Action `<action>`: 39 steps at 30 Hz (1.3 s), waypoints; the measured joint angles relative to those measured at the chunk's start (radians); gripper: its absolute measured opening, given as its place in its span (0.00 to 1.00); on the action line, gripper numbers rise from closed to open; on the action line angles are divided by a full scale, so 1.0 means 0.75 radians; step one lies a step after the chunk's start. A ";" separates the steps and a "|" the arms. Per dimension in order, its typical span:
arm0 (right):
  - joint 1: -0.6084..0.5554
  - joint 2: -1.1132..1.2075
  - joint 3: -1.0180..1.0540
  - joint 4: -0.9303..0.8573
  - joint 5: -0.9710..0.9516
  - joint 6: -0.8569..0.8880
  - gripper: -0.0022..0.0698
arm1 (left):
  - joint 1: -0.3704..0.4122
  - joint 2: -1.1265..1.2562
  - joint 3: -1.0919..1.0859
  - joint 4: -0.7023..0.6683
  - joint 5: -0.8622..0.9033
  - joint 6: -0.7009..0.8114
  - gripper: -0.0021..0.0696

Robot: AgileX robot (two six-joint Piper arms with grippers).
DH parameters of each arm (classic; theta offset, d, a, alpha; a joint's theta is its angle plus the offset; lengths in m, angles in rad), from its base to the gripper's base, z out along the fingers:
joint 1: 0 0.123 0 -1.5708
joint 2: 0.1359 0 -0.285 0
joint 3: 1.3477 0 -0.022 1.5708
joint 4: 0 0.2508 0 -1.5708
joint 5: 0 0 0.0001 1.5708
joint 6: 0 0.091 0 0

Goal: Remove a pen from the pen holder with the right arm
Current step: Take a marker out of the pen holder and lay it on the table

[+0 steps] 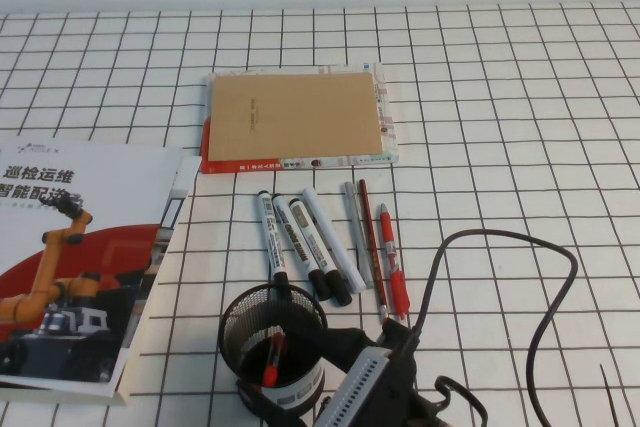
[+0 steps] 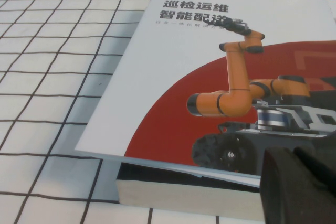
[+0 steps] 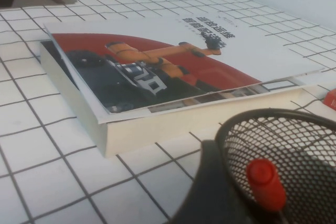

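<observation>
A black mesh pen holder (image 1: 262, 322) stands near the table's front edge, with one red-capped pen (image 1: 272, 359) upright inside it. My right gripper (image 1: 305, 377) is at the holder's near right side, low at its rim, jaws open and holding nothing. In the right wrist view one dark finger (image 3: 210, 187) lies just outside the mesh wall (image 3: 294, 135). The red cap (image 3: 266, 183) sits close inside that wall, and the other finger is hidden. My left gripper (image 2: 299, 184) hovers in front of the near edge of the thick book (image 2: 220, 66).
Several markers and pens (image 1: 310, 237) lie in a row just beyond the holder, the red pen (image 1: 390, 262) being rightmost. A brown-covered notebook (image 1: 295, 122) lies farther back. The thick book (image 1: 70, 247) fills the left. A black cable (image 1: 545, 297) loops at the right.
</observation>
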 joint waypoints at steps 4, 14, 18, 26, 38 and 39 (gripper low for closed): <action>0.000 0.001 0.000 0.000 0.000 0.000 0.59 | 0.000 0.000 0.000 0.000 0.000 0.000 0.03; 0.000 0.001 0.000 0.003 -0.003 0.000 0.29 | 0.000 0.000 0.000 0.000 0.000 0.000 0.03; 0.000 0.001 0.000 0.005 -0.015 0.000 0.23 | 0.000 0.000 0.000 0.000 0.000 0.000 0.03; 0.000 0.001 0.000 0.010 -0.037 -0.007 0.13 | 0.000 0.000 0.000 0.000 0.000 0.000 0.03; 0.000 -0.015 0.000 0.025 -0.022 -0.045 0.12 | 0.000 0.000 0.000 0.000 0.000 0.000 0.03; 0.000 -0.024 0.000 0.038 -0.019 -0.054 0.12 | 0.000 0.000 0.000 0.000 0.000 0.000 0.03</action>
